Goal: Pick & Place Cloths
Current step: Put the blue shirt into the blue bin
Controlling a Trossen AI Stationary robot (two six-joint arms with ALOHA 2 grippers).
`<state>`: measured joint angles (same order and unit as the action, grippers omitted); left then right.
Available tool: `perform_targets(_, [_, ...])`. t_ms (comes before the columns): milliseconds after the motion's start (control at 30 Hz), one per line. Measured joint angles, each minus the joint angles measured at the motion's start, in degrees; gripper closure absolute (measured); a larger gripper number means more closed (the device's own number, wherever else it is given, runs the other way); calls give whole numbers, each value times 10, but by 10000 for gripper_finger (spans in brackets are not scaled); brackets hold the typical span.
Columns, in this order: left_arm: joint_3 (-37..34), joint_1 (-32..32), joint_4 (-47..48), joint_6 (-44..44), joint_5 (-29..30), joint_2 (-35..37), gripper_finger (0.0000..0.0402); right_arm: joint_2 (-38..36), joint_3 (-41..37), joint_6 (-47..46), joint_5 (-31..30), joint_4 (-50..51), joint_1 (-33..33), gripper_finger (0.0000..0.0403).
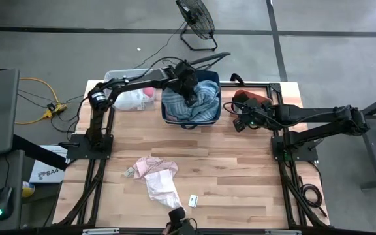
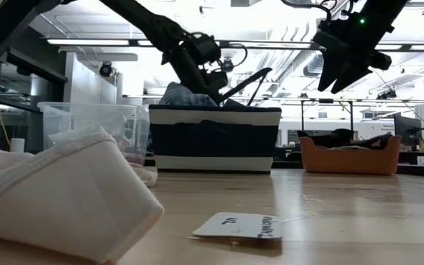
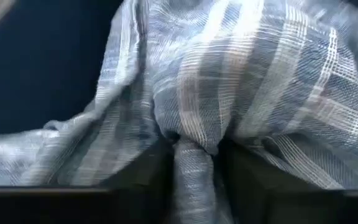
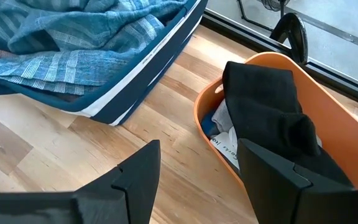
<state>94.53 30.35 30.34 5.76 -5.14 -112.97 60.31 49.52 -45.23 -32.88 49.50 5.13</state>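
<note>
The teal-blue plaid cloth (image 1: 191, 104) lies heaped in a navy basket (image 1: 165, 119) at the table's far middle. My left gripper (image 1: 189, 88) reaches down into that heap and is opening around a fold of it (image 3: 194, 180). My right gripper (image 4: 197, 186) hangs open over bare table between the navy basket and an orange bin (image 4: 353, 143), touching nothing. A mauve-pink cloth (image 1: 158, 177) lies crumpled flat on the table near the front, with a small grey-green cloth (image 1: 130, 172) at its left edge. My left gripper has a narrow raised fold of the plaid cloth (image 3: 193, 163) between its two fingers, slanting down from the table's left and far side. The rest of the cloth lies slack on the heap in the basket. How many layers the fold holds cannot be seen.
A clear plastic bin (image 1: 119, 75) with white and pink fabric stands left of the navy basket. The orange bin holds a black cloth (image 4: 266, 106). A small white paper tag (image 1: 193, 200) lies near the front edge. A fan (image 1: 198, 23) stands on the floor beyond the table.
</note>
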Motion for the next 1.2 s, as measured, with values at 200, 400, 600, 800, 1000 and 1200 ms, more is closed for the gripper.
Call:
perform_targets(200, [56,0,69,0,-4,30,133,0,0,0,0,0,0,198])
perform_targets(400, [135,0,168,8,6,65,85,0,0,-2,4,0,0,198])
perform_targets(600, [186,0,308,89,23,102,119,0,0,-2,9,1,0,198])
perform_targets(800, [168,0,430,134,48,137,236,0,0,-1,9,1,0,198])
perform_targets(1000, [105,0,447,133,56,161,388,0,0,-1,9,1,0,198])
perform_targets(1200, [-5,0,371,133,55,184,398,0,0,-1,9,1,0,198])
